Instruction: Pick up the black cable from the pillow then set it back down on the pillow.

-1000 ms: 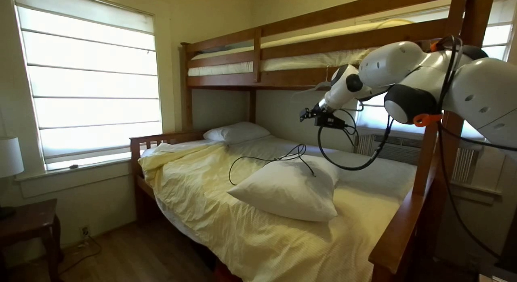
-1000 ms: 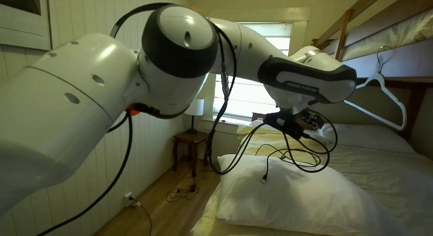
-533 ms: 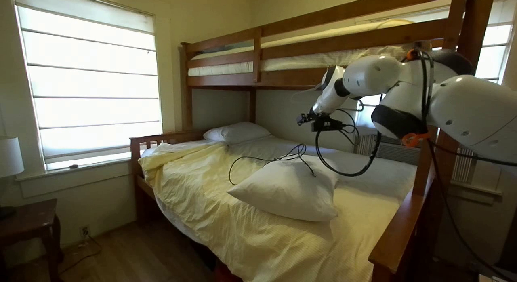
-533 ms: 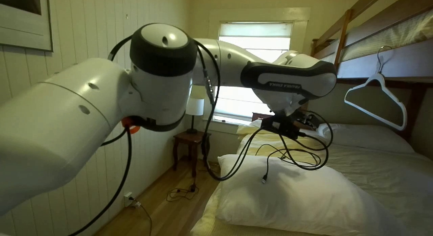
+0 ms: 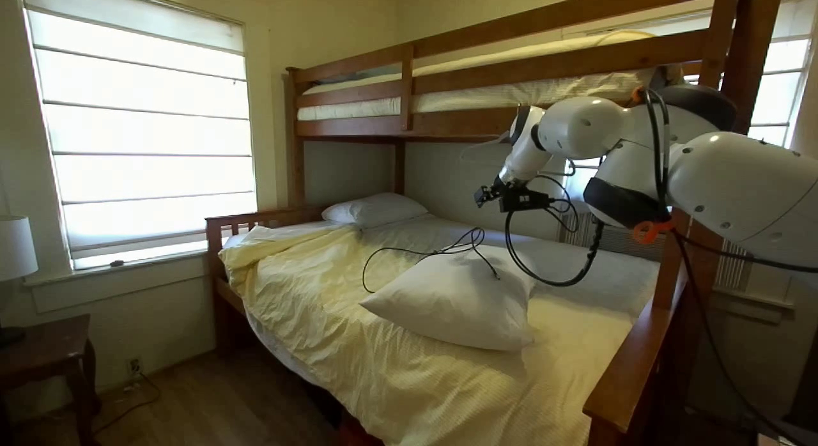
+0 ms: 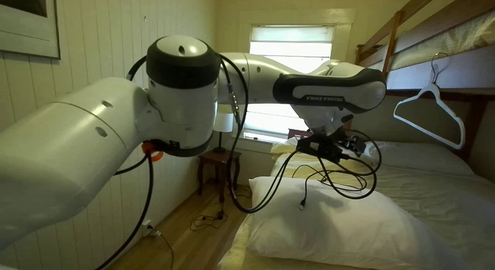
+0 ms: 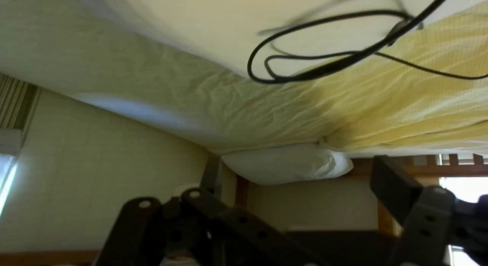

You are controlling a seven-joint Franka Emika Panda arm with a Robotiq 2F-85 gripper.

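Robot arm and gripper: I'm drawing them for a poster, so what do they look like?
The arm is glossy white, rounded and tubular, with black bands, FRANKA EMIKA lettering, black cables strung along it and orange fittings. The gripper is black, with two blocky fingers and round, pale bolt heads.

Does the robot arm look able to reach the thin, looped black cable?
Probably yes: the open black gripper hangs higher than the thin black cable, whose loops nothing visibly covers; lowering seems needed.
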